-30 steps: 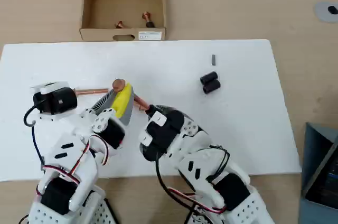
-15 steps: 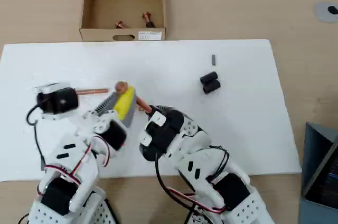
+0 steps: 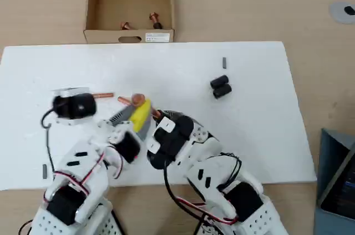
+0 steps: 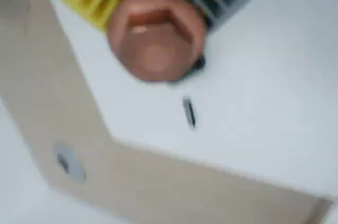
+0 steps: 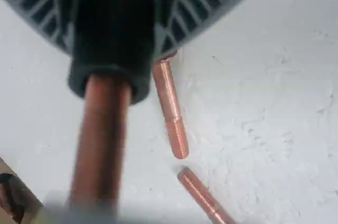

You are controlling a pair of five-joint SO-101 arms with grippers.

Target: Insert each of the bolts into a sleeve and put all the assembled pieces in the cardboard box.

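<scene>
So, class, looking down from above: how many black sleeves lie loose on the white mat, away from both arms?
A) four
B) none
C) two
C: two black sleeves lie side by side on the white mat, well apart from both arms.

Bright, even overhead light washes the white mat [image 3: 249, 135], leaving soft shadows under the arms [image 3: 211, 168].

Copper bolt [image 5: 100, 139] inside black sleeve [image 5: 113, 28]
</scene>
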